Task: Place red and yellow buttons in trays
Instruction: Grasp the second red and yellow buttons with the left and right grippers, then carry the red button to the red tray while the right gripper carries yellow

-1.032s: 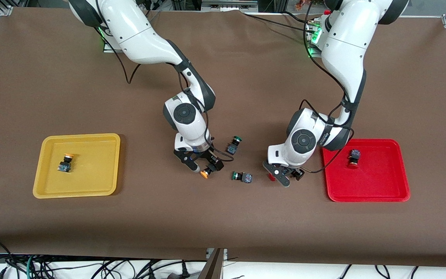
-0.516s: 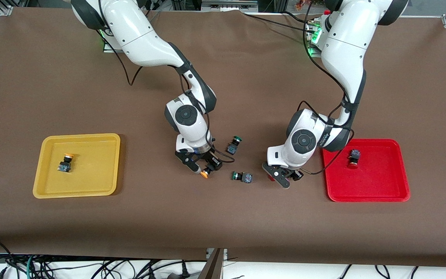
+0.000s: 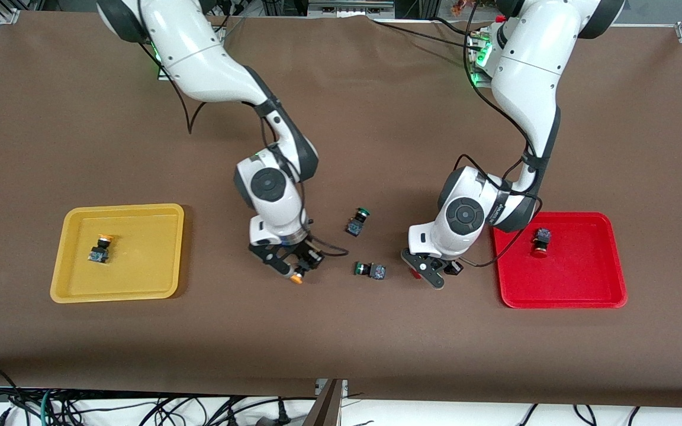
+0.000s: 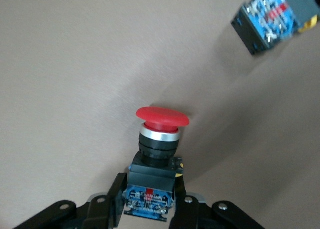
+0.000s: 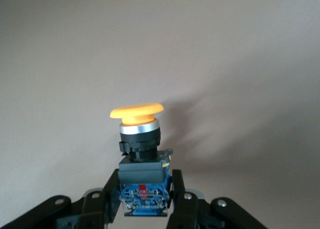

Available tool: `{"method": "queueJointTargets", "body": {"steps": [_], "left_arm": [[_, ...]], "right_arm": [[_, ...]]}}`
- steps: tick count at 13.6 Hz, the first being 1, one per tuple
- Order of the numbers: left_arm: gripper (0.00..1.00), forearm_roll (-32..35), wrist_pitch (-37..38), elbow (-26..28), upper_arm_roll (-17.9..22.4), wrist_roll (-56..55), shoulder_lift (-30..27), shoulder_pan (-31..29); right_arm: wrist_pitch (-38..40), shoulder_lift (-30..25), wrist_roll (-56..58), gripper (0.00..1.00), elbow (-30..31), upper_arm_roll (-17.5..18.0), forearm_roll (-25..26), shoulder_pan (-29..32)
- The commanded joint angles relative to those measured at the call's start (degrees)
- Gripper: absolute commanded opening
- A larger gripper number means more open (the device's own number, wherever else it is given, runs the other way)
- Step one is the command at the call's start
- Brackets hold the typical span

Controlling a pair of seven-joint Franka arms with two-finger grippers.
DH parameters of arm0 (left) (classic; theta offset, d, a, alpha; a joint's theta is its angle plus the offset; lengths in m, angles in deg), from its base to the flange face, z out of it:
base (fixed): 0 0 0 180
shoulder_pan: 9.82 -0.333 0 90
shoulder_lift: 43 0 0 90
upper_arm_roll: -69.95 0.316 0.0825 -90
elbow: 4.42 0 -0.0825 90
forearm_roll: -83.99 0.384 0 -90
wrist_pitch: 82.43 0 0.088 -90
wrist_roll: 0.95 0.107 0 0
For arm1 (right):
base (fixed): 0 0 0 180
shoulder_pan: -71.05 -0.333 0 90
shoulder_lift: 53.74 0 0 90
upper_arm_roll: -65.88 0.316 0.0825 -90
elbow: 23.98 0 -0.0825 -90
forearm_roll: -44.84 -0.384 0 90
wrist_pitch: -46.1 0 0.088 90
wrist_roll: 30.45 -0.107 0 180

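My left gripper (image 3: pixel 436 269) is shut on the dark body of a red-capped button (image 4: pixel 162 116), low over the brown cloth beside the red tray (image 3: pixel 578 278). The fingers (image 4: pixel 112 199) clamp the button's sides, with its cap pointing away from the gripper. A second red button (image 3: pixel 540 241) lies in that tray. My right gripper (image 3: pixel 295 267) is shut on a yellow-capped button (image 5: pixel 136 112), over the cloth at mid-table, its cap (image 3: pixel 297 279) showing below the fingers. The yellow tray (image 3: pixel 145 260) toward the right arm's end holds another yellow button (image 3: pixel 100 248).
Two green-capped buttons lie on the cloth between the grippers, one (image 3: pixel 357 222) farther from the front camera and one (image 3: pixel 370 270) nearer. The left wrist view shows a button's blue-based body (image 4: pixel 275 19) lying apart. Cables run along the table's near edge.
Both grippers have shut on their buttons. The right gripper has carried the yellow button a little toward the yellow tray. The left gripper has hardly moved.
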Motion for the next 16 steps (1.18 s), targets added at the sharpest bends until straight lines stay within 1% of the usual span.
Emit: {"method": "queueJointTargets", "body": {"steps": [1,4,6,7,9,10,12,13,14,16], "left_arm": [[0.23,-1.6,5.8,-1.1,0.2,0.2,-4.1,-1.2],[0.23,-3.1,12.5,-0.5,0.2,0.4,-9.8,-5.4],[0.24,-3.4,16.7,-0.3,0.2,0.7,-12.6,-9.7],[0.24,-3.3,18.9,-0.2,0.2,0.8,-13.7,-12.1],[0.24,-3.3,22.1,0.0,0.2,1.6,-15.0,-17.3],[0.24,-3.2,22.4,0.1,0.3,1.6,-15.1,-19.9],[0.24,-3.0,22.3,0.0,0.6,0.8,-14.8,-25.1],[0.3,-3.1,21.9,0.1,0.6,0.1,-14.3,-27.8],[0.31,-3.1,21.5,0.0,0.7,-0.8,-13.7,-30.3],[0.3,-2.8,20.0,1.1,0.7,-0.9,-12.6,-34.0]], "right_arm": [[10.6,-6.2,13.2,0.12,1.3,0.9,-0.3,5.6],[19.7,-9.7,29.0,0.12,2.0,0.7,-0.3,12.1],[23.3,-11.3,37.6,0.12,3.2,0.6,-0.3,15.8],[23.7,-12.2,41.4,0.12,4.7,0.1,-0.2,17.7],[23.2,-12.3,50.4,0.12,7.0,-3.1,-0.3,19.9],[23.0,-12.3,53.1,0.12,8.3,-4.3,-0.3,20.9],[22.4,-12.5,54.0,0.12,10.8,-5.0,-0.3,23.4],[21.7,-12.7,54.0,0.12,12.3,-5.0,-0.3,24.5],[19.6,-12.8,53.8,0.12,14.5,-5.0,-0.4,25.2],[12.7,-12.8,53.5,0.12,19.7,-5.4,-0.5,26.6]]}}
